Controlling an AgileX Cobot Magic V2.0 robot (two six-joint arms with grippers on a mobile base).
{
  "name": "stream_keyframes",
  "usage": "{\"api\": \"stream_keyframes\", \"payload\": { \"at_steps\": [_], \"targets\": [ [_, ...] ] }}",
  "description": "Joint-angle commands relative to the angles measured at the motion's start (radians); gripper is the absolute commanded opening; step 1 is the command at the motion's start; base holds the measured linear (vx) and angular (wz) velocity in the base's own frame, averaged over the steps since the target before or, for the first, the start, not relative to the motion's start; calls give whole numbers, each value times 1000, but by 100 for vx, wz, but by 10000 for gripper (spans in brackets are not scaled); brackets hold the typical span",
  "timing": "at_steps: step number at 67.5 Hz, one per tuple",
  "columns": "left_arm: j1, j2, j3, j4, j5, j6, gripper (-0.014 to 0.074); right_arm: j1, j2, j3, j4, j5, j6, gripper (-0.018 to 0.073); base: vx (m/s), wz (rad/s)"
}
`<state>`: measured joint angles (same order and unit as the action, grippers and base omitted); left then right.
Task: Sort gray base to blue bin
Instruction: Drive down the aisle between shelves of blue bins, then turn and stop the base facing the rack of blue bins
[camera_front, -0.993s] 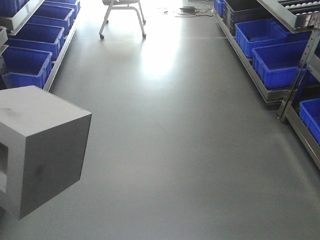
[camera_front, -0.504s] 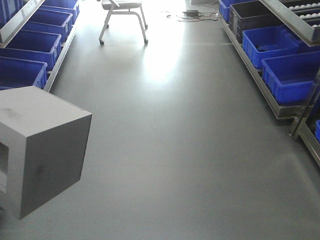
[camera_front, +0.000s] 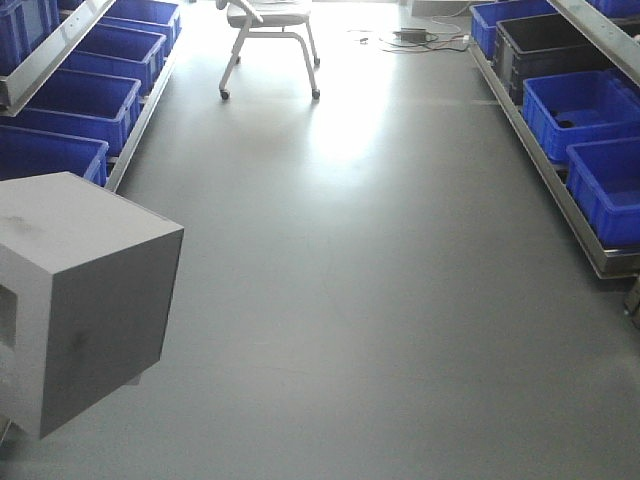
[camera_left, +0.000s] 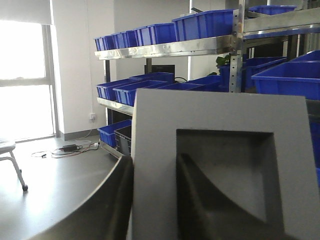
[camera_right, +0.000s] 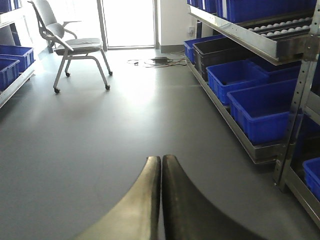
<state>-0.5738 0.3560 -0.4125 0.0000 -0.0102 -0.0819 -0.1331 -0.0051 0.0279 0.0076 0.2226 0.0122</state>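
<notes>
The left gripper (camera_left: 155, 161) is clamped on the gray base (camera_front: 85, 300). 1 jaw sits inside the square recess (camera_left: 225, 175) and the other presses the outer face, so only 1 wall of the block is pinched between them. The right gripper (camera_right: 161, 159) has its 2 jaws pressed together and carries nothing.

Taking the chair (camera_front: 268, 40) at the far end of the aisle as the mark, the gray base hangs off the floor on the near side of it and to its left, well apart from it. Blue totes run on low racks to the left and right of the chair. The closest blue bin (camera_front: 50, 158) lies left of the chair, between it and the block. I cannot tell which bin is meant.

The step in hand appears to be carrying the block to a bin. Since the pinch holds 1 wall and most of the bulk hangs to 1 side, I judge it could twist, so a firm grip and smooth travel matter. Bring it squarely over the opening, clear of the thick rim and the upper shelf (camera_front: 50, 55), lower it inside, then release. Skip the black bin (camera_front: 540, 45) right of the chair.
</notes>
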Motion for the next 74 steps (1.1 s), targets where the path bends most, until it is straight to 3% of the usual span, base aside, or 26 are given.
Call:
{"api": "stream_keyframes", "payload": {
  "at_steps": [1,39,74],
  "targets": [
    [-1,6,-28,-10,-111,-12,4,-6,18,2,-8,-75,-12,-5,27,13],
    [-1,6,-28,-10,-111,-12,4,-6,18,2,-8,-75,-12,-5,22,27],
    [-1,6,-28,-10,-111,-12,4,-6,18,2,-8,-75,-12,-5,18,65]
  ]
}}
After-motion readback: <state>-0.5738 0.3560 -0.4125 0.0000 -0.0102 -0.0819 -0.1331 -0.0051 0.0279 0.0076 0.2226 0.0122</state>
